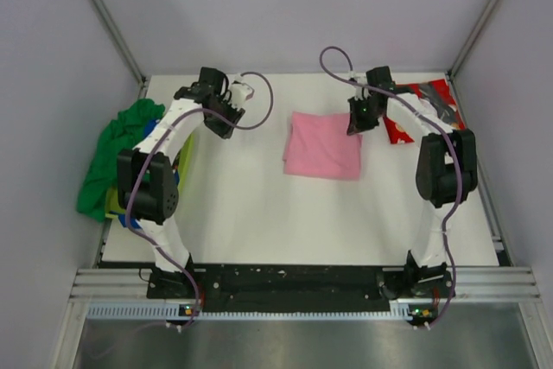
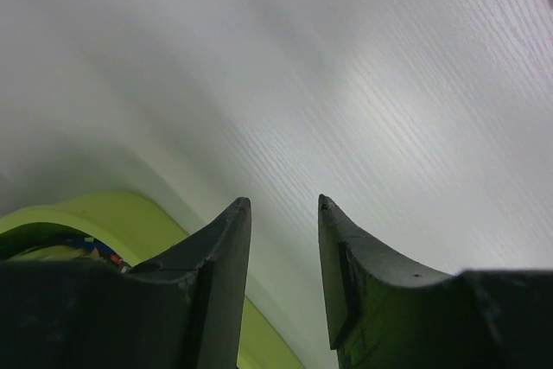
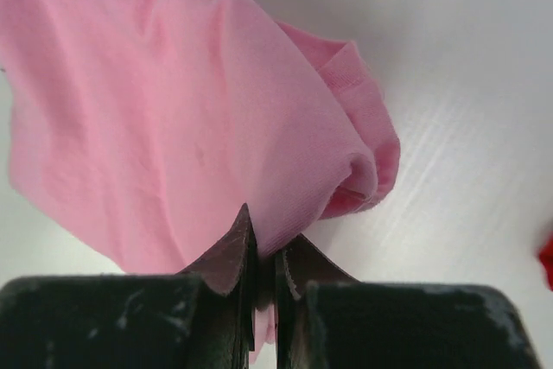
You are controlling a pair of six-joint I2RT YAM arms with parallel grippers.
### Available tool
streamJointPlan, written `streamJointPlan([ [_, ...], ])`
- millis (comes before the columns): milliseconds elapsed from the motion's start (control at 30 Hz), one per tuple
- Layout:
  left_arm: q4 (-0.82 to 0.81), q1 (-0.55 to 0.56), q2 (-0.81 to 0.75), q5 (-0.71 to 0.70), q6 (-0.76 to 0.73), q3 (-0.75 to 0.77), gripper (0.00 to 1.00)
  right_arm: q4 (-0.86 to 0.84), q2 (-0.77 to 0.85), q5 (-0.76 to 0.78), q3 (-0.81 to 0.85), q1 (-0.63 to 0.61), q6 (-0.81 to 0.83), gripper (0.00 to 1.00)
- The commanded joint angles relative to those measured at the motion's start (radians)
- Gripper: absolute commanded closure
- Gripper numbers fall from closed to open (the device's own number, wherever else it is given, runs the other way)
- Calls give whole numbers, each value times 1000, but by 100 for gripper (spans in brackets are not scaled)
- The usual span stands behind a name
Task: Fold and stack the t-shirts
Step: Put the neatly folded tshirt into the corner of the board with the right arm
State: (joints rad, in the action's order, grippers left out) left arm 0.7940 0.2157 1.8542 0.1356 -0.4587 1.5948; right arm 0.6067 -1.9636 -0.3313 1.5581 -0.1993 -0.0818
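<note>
- Right wrist view shows the right claw all but closed. Its two tips pinch a fold of the pink shirt, and a sliver of pink shows between them.
- From the top view, the pink shirt lies mid-bench, folded to a rough square. The right claw is at its far right corner.
- The left claw is well off to the pink shirt's left, over bare bench. Its tips stand a narrow gap apart and hold nothing.
- A green shirt lies crumpled far to the left of the pink shirt, spilling over the bench edge. A red shirt lies just to its right, partly behind the right arm.
- Handling, as I judge it: the pink shirt is light, limp cloth. It will sag and drape from any single pinch, and its layers may slide over one another and undo the fold if it is dragged.
- The best hold looks like a corner or a folded edge, taking all layers at once. A pinch in the flat middle would likely lift only the top layer.
</note>
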Motion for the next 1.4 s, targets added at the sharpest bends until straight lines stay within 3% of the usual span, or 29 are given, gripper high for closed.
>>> streamJointPlan([
  [0, 31, 5, -70, -8, -34, -25, 57, 188, -1, 279, 138, 15, 286, 100],
  [633, 76, 5, -70, -2, -54, -22, 52, 214, -77, 730, 473, 69, 752, 100],
  [967, 93, 7, -58, 12, -58, -7, 50, 212, -87, 779, 586, 127, 824, 100],
  [1367, 102, 7, -44, 4, -63, 8, 50, 183, -84, 762, 602, 179, 867, 100],
])
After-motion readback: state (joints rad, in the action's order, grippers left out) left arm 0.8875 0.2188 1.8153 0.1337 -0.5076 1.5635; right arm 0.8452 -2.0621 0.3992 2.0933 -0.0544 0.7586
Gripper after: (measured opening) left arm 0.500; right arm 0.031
